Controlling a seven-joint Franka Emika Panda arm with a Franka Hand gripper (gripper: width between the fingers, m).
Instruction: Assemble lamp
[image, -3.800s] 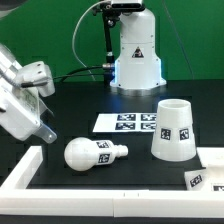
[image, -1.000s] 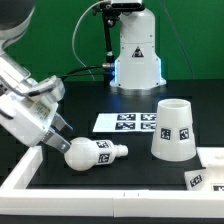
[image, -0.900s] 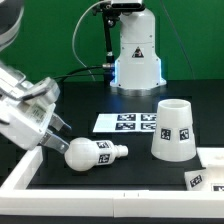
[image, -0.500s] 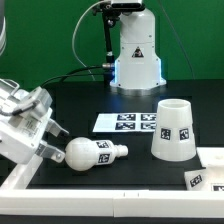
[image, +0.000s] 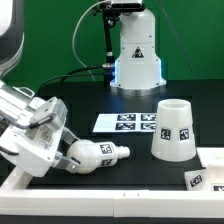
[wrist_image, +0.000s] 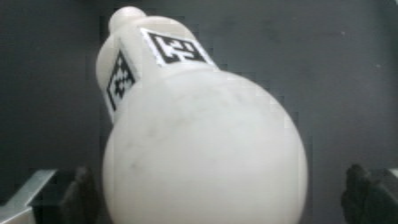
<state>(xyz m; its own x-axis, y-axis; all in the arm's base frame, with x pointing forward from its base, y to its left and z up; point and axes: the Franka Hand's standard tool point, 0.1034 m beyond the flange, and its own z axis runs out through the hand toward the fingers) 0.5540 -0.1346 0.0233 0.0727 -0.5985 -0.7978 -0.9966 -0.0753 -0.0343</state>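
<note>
The white lamp bulb (image: 98, 154) lies on its side on the black table, its tagged neck pointing to the exterior view's right. My gripper (image: 68, 156) is down at its round end, open, with one finger on each side of the globe. In the wrist view the bulb (wrist_image: 196, 130) fills the space between the fingers (wrist_image: 50, 196), with a thin dark gap on each side. The tapered shade (image: 173, 128) stands mouth down at the exterior view's right. A corner of the blocky base (image: 195, 180) shows at the lower right.
The marker board (image: 133, 122) lies flat behind the bulb. A long white rail (image: 120, 208) runs along the front and up the exterior view's left side. The arm's white pedestal (image: 135, 55) stands at the back.
The arm has come down from the exterior view's upper left and lowered the gripper over the bulb's round end. The bulb lies about where it was.
</note>
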